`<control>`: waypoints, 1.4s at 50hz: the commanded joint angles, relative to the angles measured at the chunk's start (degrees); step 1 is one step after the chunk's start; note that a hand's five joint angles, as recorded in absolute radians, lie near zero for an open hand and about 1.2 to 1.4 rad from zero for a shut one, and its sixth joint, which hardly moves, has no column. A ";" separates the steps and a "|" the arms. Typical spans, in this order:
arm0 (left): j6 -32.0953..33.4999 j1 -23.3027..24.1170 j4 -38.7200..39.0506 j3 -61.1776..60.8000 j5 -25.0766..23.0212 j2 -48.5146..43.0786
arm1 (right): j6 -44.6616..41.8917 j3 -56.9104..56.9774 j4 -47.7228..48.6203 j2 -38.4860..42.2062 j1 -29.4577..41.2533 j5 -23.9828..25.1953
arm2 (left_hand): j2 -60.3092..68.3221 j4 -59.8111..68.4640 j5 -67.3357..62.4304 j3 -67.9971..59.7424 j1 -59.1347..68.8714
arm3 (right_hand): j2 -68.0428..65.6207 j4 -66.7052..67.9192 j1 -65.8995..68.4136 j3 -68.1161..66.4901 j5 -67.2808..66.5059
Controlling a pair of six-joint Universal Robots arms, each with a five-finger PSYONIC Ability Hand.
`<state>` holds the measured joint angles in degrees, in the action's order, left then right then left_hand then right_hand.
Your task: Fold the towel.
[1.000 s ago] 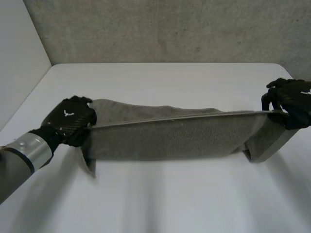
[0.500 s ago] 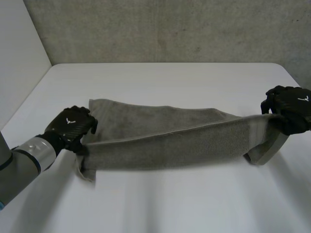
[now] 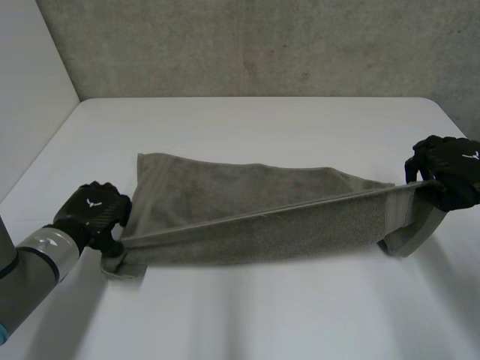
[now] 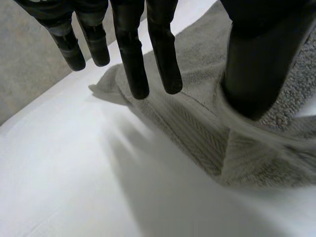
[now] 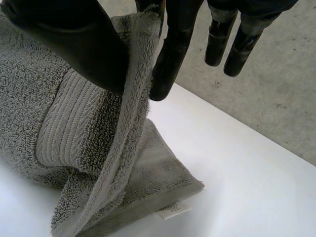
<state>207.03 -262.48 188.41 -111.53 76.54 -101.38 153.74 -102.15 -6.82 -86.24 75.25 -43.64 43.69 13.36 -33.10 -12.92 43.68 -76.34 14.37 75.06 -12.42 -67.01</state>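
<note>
Towel, grey terry, one piece.

Head view: it lies across the white table. The far layer is flat, and the near long edge is raised and stretched in a line between the two hands. The left hand sits low at the towel's near left corner, close to the table. The right hand is higher, at the right end, where the cloth hangs from it in a fold. A concrete wall stands behind the table.

Left wrist view: the fingers are straight and hang clear of the cloth (nothing is caught between them and the thumb). The thumb has its tip down on the towel's ribbed border, which bunches beneath it. The hand is loose and not gripping.

Right wrist view: the thumb and one finger pinch the towel's hem between them (a firm hold). The other fingers are straight and stand apart from the cloth. The towel drops from the pinch to the table, where its folded end rests. A small white label sticks out at the lowest corner.
</note>
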 commanded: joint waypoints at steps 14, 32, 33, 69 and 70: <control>-0.48 -0.84 -7.79 3.59 -0.43 16.19 | 3.24 2.92 -4.08 -7.36 -0.36 0.93 | 36.31 -3.36 -36.90 2.92 36.32 | -3.66 -4.37 4.94 2.42 -2.99; -0.40 -3.82 -7.01 10.63 -4.91 16.12 | 12.12 10.75 -3.99 -4.48 0.95 -0.04 | 36.31 -3.36 -36.90 2.92 36.32 | -3.66 -4.37 4.94 2.42 -2.99; -0.31 -4.26 -7.09 10.11 -5.00 13.34 | 12.11 10.74 -3.99 -4.46 0.96 -0.04 | 36.31 -3.36 -36.90 2.92 36.32 | -3.66 -4.37 4.94 2.42 -2.99; -0.13 -10.86 -12.11 9.05 -14.76 17.38 | 3.59 9.69 -13.30 -11.31 -1.86 -3.38 | 36.31 -3.36 -36.90 2.92 36.32 | -3.66 -4.37 4.94 2.42 -2.99; -0.13 -10.86 -12.10 9.05 -14.76 17.35 | 3.33 10.21 -13.30 -9.23 -1.60 -3.64 | 36.31 -3.36 -36.90 2.92 36.32 | -3.66 -4.37 4.94 2.42 -2.99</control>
<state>206.62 -273.17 175.73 -102.79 61.94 -79.42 157.64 -92.97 -20.79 -99.82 72.87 -46.96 77.04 13.36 -65.13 -12.92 72.97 -76.34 14.37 75.06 -12.42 -67.01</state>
